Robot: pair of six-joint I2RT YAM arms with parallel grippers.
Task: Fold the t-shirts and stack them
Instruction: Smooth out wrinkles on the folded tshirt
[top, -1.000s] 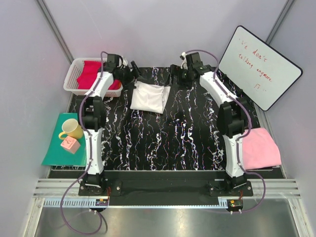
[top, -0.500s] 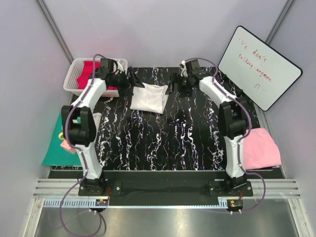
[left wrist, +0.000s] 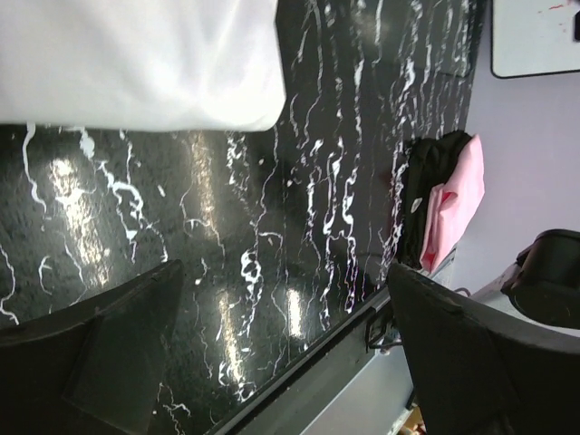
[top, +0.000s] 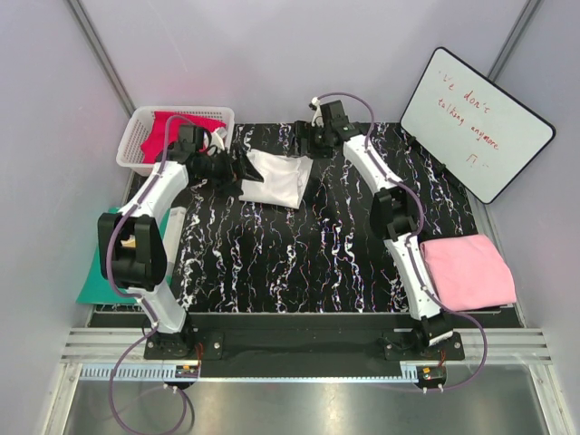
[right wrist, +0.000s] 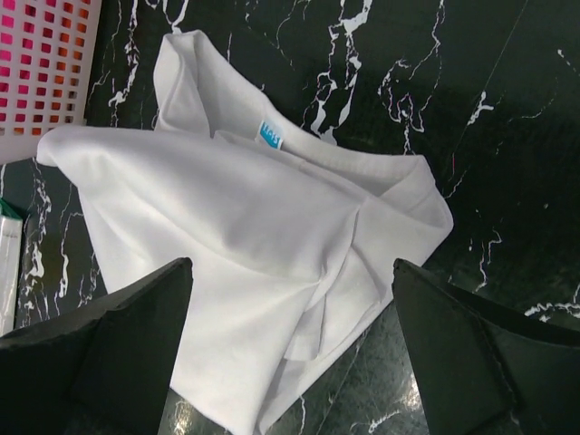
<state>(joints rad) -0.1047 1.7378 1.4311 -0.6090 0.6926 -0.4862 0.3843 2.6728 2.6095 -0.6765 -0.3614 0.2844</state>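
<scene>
Tees are in three different spots. The white tee (top: 275,178) lies loosely bunched, not neatly folded, at the far middle of the black marbled table (top: 299,263), with its blue neck label (right wrist: 270,134) facing up. The red tee (top: 168,131) sits in the white basket (top: 134,145) at the far left corner. The pink tee (top: 467,270) lies folded flat by the near right edge, well apart from the other two. Both arms reach toward the white one. Left gripper (left wrist: 285,272) is at that shirt's left side, jaws spread wide with only bare tabletop between them; in its wrist view the cloth edge sits just past the fingertips. Right gripper (right wrist: 290,267) comes in from the far side near the collar, jaws also wide apart and holding nothing. The shirt fills the view between its fingers, but I can't tell if it's actually touching the cloth. Teal mat (top: 95,276) lies on the table's near left side, and a whiteboard (top: 476,122) leans at the far right.
</scene>
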